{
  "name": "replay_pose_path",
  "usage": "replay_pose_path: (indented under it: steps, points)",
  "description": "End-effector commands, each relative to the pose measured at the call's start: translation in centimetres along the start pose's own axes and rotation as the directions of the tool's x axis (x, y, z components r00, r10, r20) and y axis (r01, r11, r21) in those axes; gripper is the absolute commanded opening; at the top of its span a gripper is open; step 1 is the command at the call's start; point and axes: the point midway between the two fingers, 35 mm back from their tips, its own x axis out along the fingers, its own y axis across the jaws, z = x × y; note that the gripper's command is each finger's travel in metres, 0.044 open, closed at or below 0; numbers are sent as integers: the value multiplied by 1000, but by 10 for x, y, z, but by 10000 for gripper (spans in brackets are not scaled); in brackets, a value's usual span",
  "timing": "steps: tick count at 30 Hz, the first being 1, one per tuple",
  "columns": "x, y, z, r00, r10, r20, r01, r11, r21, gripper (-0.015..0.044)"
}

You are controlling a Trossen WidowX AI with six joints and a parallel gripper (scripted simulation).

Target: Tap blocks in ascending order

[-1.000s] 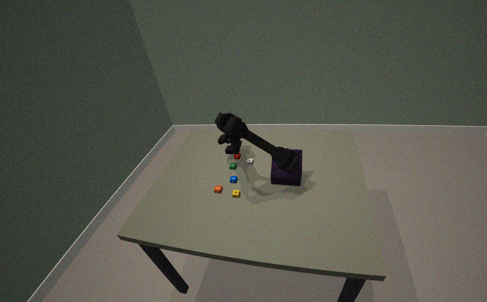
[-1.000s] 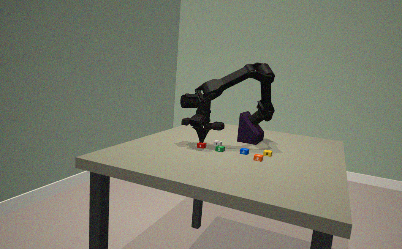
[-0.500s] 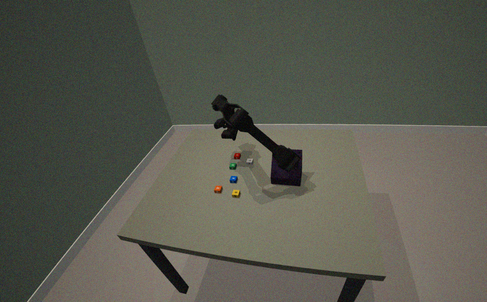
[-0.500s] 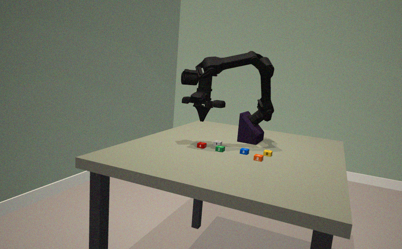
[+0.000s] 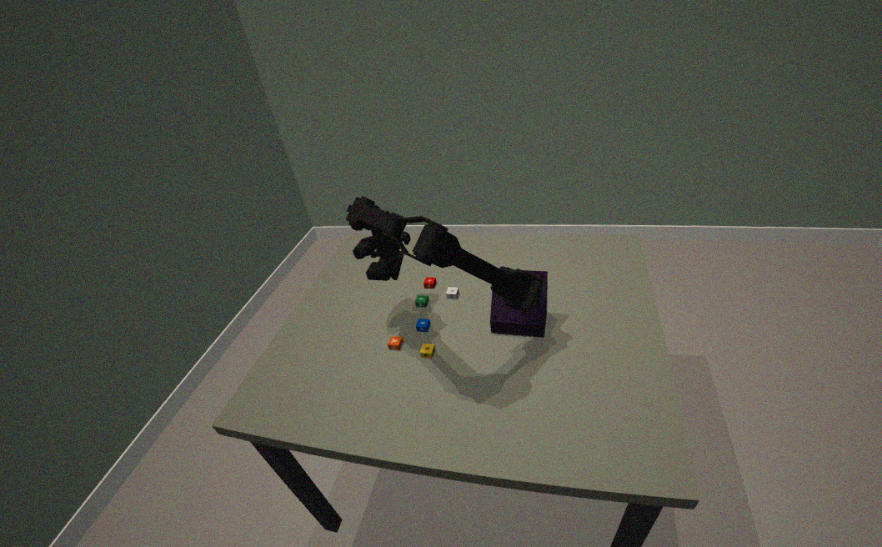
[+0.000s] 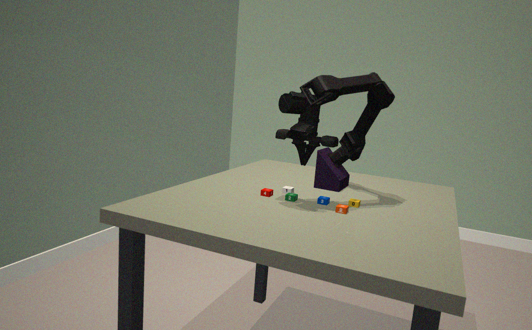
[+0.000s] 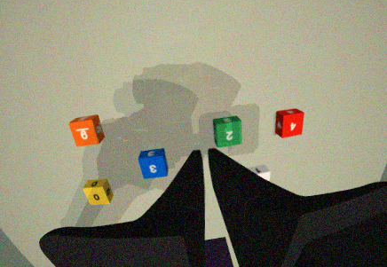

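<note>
My gripper (image 6: 303,165) (image 7: 204,156) is shut and empty, high above the blocks. In the wrist view its tips show between the blue and green blocks, nearer the green. Yellow block 0 (image 5: 427,350) (image 6: 354,202) (image 7: 98,192), white block 1 (image 5: 452,292) (image 6: 288,189) (image 7: 263,172), green block 2 (image 5: 422,300) (image 6: 291,197) (image 7: 227,131), blue block 3 (image 5: 423,325) (image 6: 323,200) (image 7: 153,163) and red block 4 (image 5: 429,282) (image 6: 266,192) (image 7: 289,123) lie apart. The orange block (image 5: 395,343) (image 6: 341,209) (image 7: 86,130) shows an underlined digit that looks like 9. A finger partly hides the white block in the wrist view.
The blocks lie on a beige table (image 5: 498,449) (image 6: 218,229). The arm's dark purple base (image 5: 518,319) (image 6: 329,176) stands on it, behind the blocks in the exterior view. The arm's shadow falls across the blocks' area.
</note>
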Motion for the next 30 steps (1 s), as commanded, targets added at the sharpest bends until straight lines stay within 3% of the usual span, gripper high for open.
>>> replay_pose_path:
  steps: [1,6,11,17,30]
  points:
    - [-1,70,0,1000,14,-1,-14,1000,-14,20]
    - [-1,137,-12,999,37,-12,-37,999,-26,20]
    - [2,138,-12,999,37,-13,-37,999,-26,20]
    - [77,142,-13,999,41,-12,-41,999,-27,20]
    - [91,143,-13,999,41,-12,-41,999,-27,20]
